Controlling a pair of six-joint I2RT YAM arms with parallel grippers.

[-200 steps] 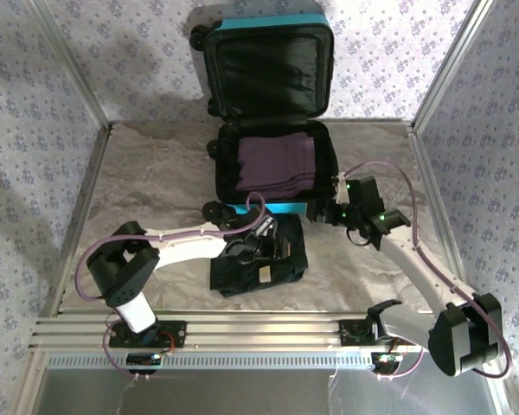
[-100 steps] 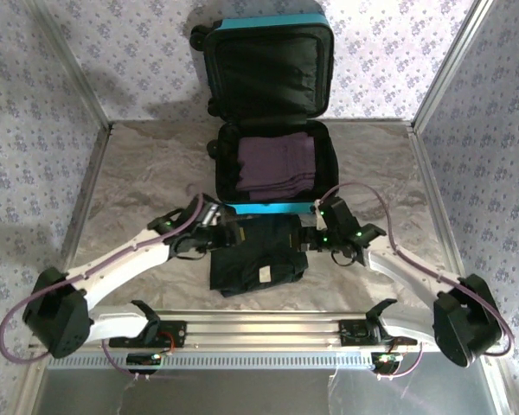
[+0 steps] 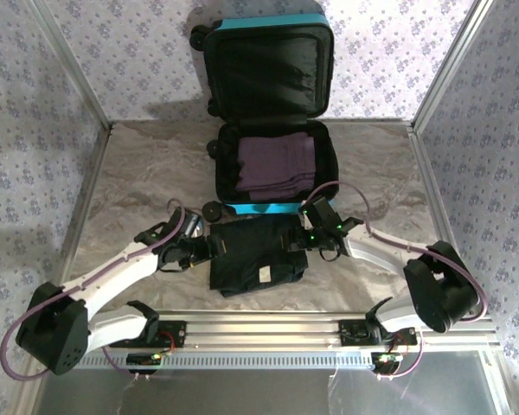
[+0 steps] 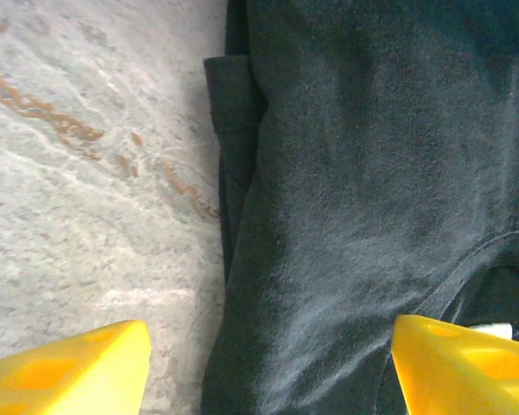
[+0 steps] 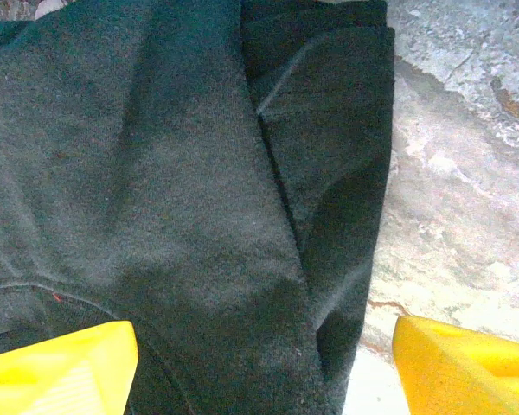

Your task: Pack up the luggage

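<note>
1. Grey marbled table [image 3: 138, 181] runs under both of my arms, with pale flowered walls [image 3: 35, 130] around it.
2. At the left, my left gripper [image 3: 211, 248] lies low over the table, just at the left edge of a black folded garment [image 3: 255, 264].
3. Its yellow fingers [image 4: 69, 372] stand wide apart with nothing clamped: in the left wrist view one sits over bare table and the other over the dark cloth, with the garment's edge between them.
4. The garment lies flat on the table between my two grippers, a small pale label showing on its near part.
5. Just beyond it, in the middle of the table, the luggage [image 3: 259, 208] lies open, its lower half flat and its lid standing up against the back wall.
6. Folded purple clothing [image 3: 275, 164] lies in the lower half; the lid's black lining is bare.
7. At the right, my right gripper [image 3: 296, 240] is at the garment's right edge, near the suitcase's front rim.
8. Its fingers [image 5: 467, 363] are also spread wide and hold nothing, one over the cloth and one over the table.
</note>
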